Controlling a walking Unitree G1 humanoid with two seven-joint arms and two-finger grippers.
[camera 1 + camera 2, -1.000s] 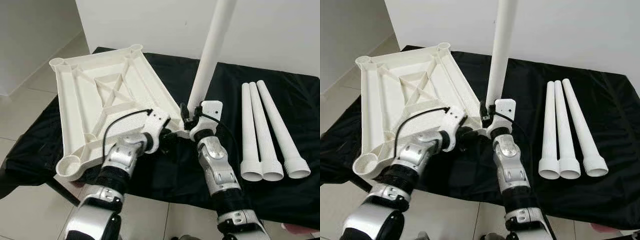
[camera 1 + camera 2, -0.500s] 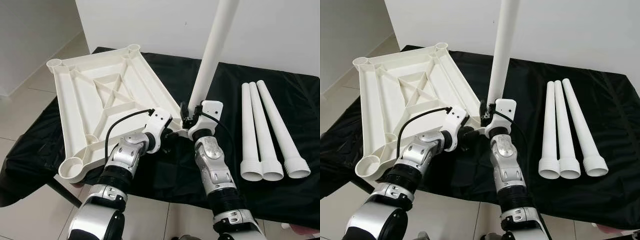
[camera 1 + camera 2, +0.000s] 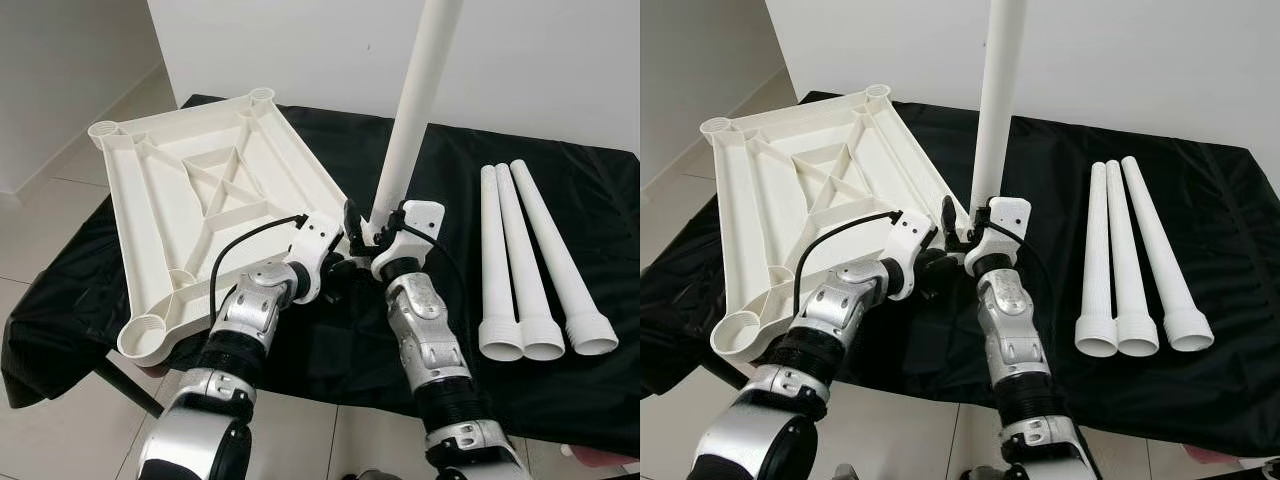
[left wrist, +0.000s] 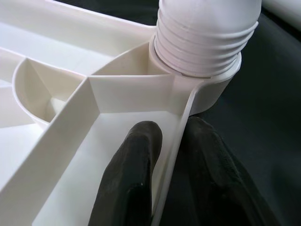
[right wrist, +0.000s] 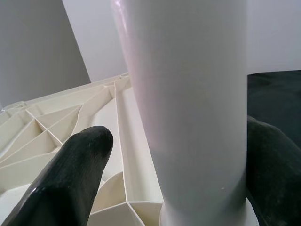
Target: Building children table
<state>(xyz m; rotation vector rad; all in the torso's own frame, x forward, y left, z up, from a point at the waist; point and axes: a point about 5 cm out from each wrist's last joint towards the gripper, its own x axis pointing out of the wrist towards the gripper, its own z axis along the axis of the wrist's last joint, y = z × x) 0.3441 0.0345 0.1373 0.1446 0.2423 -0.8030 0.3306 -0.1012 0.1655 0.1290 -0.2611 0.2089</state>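
White plastic tabletop [image 3: 210, 215] lies upside down on your counter [image 3: 470, 380]; your left end effector [image 4: 167, 155] pinches its rim. Just beyond, your right end effector [image 5: 174, 165] straddles the upright leg [image 3: 410, 130], seemingly mid-threading. Next, twist it home.

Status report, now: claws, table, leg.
Left claw pinching tabletop rim. Right claw around upright leg, seated in corner socket. Three spare legs aside.

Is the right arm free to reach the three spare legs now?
Probably not yet: the right pincer is open around the upright leg at the tabletop corner. The path to the spare legs looks open.
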